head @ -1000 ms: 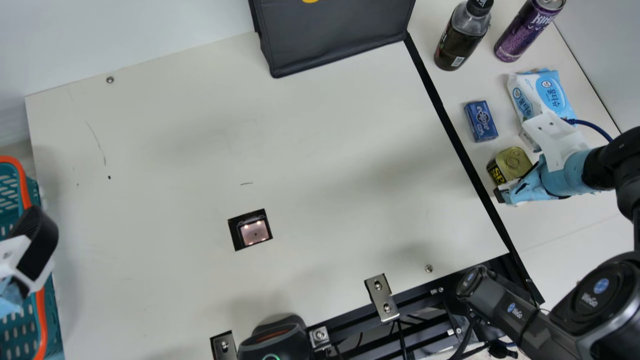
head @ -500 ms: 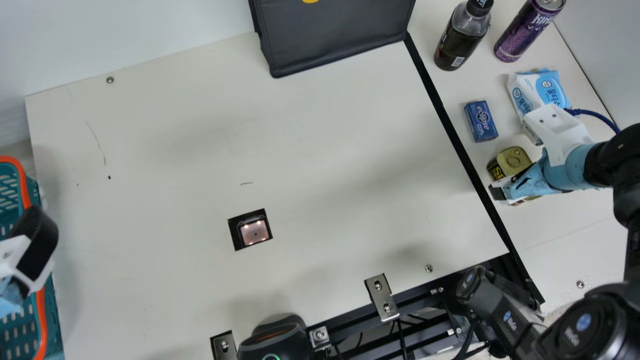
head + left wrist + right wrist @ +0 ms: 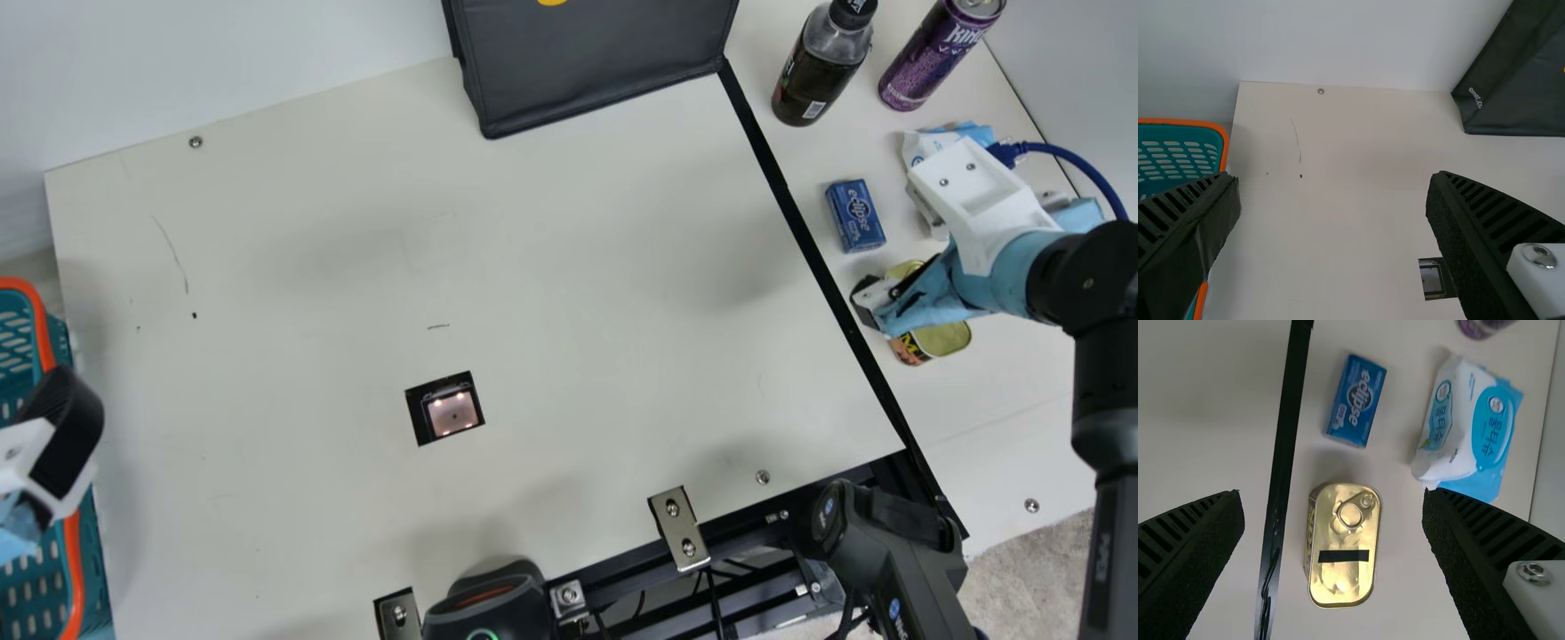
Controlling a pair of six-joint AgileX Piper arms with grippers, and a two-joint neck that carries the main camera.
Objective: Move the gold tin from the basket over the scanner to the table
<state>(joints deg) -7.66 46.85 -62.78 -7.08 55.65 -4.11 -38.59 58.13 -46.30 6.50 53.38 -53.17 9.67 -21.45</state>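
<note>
The gold tin lies on the right-hand table part, beyond the black strip. In the main view my right gripper hangs above the tin and hides its middle. From the right wrist, the tin appears whole with its ring-pull lid up, below and between the spread fingers of my right gripper, touching neither. My left gripper is over the teal basket's orange-rimmed edge; the left wrist view shows this gripper open and holding nothing. The scanner window is set into the cream table.
Near the tin are a blue mint box and a wipes pack, partly behind the right arm. Farther back stand a dark bottle and a purple can. A black bag sits at the table's back edge.
My right gripper has moved up and slightly left in the main view, uncovering the tin's near end. The tin has stayed in place, and the left arm has kept still.
</note>
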